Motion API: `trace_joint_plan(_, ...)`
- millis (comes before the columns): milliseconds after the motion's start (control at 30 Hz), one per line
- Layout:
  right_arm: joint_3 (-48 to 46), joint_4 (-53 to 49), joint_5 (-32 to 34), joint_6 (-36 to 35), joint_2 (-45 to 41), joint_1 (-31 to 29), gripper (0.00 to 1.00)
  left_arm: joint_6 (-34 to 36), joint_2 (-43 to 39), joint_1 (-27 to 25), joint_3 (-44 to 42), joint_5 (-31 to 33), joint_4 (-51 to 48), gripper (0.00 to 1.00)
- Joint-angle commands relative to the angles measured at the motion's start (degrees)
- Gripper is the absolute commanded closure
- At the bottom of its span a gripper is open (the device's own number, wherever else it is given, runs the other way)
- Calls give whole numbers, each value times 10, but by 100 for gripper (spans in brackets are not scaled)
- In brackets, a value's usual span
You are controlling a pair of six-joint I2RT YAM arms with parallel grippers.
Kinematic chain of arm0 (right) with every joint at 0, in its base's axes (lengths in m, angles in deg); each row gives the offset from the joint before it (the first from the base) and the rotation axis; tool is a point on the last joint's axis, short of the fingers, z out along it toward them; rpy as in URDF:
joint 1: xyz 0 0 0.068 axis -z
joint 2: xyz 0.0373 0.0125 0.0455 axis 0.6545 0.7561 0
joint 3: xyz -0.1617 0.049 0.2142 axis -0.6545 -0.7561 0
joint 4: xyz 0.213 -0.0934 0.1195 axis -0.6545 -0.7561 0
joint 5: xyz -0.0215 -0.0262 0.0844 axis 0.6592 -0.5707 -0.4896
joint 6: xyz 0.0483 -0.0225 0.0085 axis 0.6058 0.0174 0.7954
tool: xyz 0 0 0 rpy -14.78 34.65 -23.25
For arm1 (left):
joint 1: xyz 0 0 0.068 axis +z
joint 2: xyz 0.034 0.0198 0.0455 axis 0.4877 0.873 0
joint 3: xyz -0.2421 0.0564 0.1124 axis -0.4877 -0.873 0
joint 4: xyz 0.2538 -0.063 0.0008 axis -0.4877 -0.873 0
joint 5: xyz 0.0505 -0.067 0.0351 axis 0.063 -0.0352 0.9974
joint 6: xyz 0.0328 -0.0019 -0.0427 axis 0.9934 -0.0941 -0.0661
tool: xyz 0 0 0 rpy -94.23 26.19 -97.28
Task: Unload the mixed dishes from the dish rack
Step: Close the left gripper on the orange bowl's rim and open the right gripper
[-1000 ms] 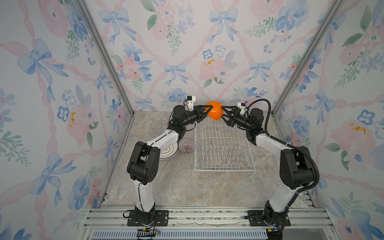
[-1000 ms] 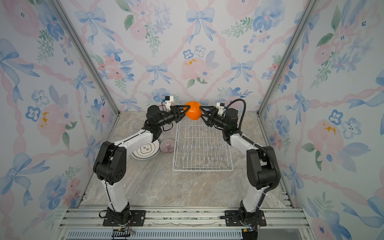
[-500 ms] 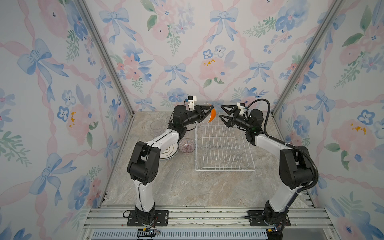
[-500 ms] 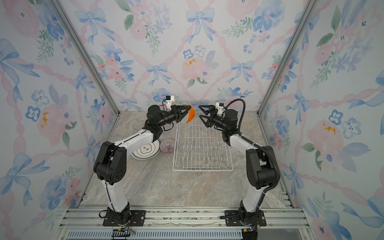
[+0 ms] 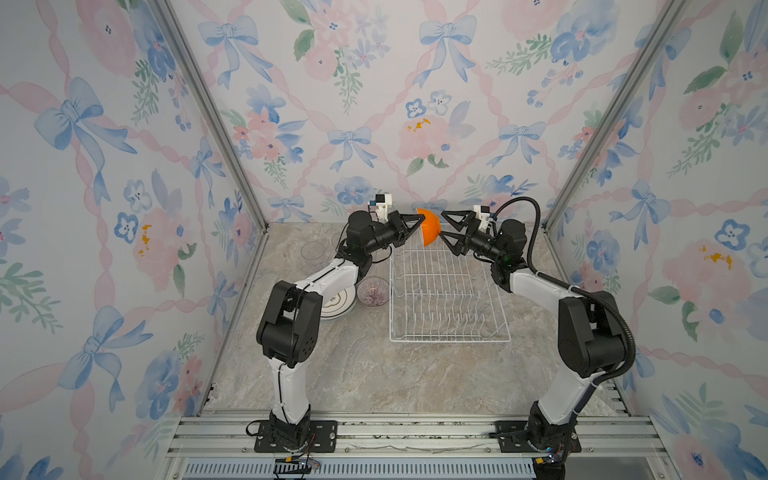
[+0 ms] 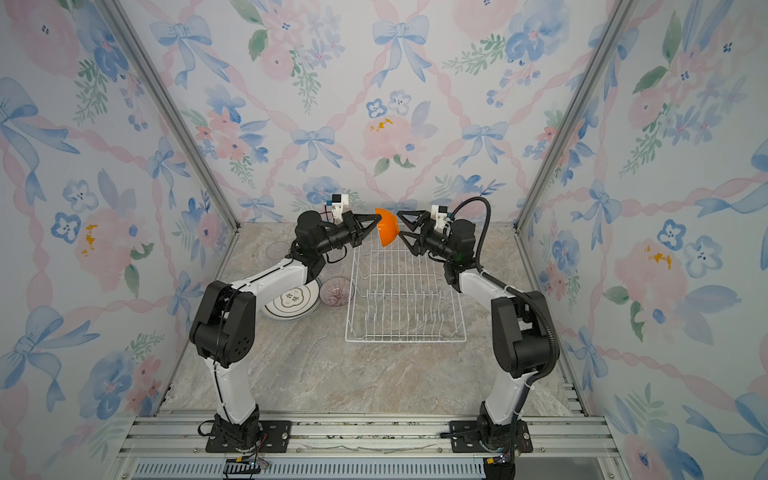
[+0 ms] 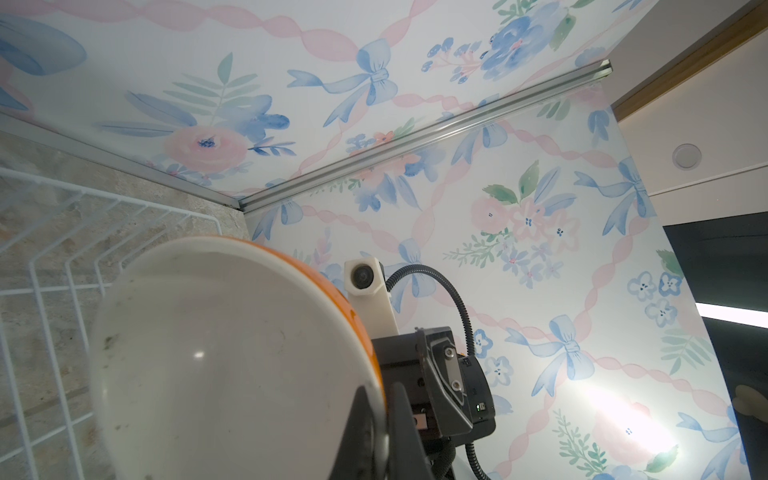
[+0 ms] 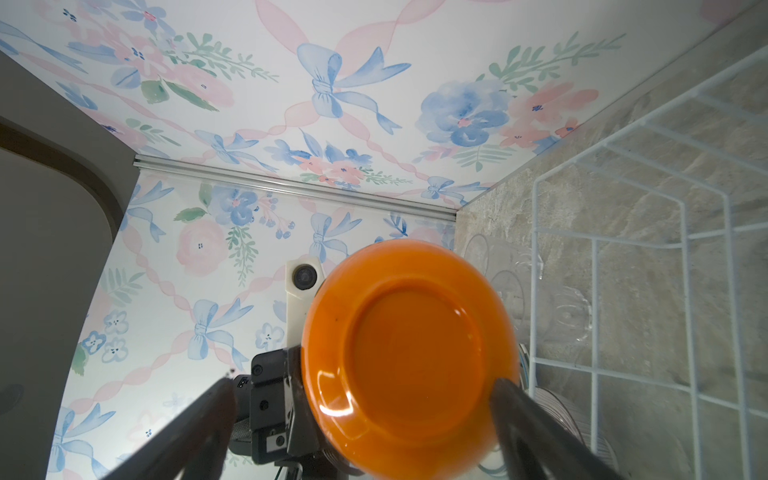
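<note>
The left pincer [image 5: 419, 224] clamps shut on the rim of the orange bowl [image 5: 430, 229], above the far end of the dish rack [image 5: 449, 340]. The right pincer [image 5: 444, 229], just beside the bowl's base, gapes wide and empty. Probable next move: lower the bowl onto the worktop [image 5: 374, 374].

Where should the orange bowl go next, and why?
Probably the left gripper, shut on the rim of the orange bowl, should carry it left and lower it onto the table by the plates. The right gripper stands open, so only the left holds it above the dish rack.
</note>
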Motion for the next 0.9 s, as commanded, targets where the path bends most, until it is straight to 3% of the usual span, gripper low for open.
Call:
trace_joint_plan(0, -1, -33, 0, -40, -20, 5, 3, 17, 5, 1, 4, -1, 13, 100)
trace_joint_plan(200, 4, -130, 24, -119, -54, 3, 3, 30, 0, 0, 6, -2, -3, 100)
trace_joint_plan(433, 21, -264, 60, -219, -107, 1, 3, 133, -35, -2, 23, 33, -128, 100)
trace_joint_plan(667, 26, -324, 79, -262, -137, -1, 3, 200, -67, -2, 25, 62, -201, 100)
trace_joint_plan(767, 28, -355, 94, -285, -149, -2, 3, 257, -88, -2, 32, 88, -271, 100)
trace_joint_plan(867, 33, -414, 133, -328, -170, -3, 3, 347, -117, -5, 55, 156, -387, 100)
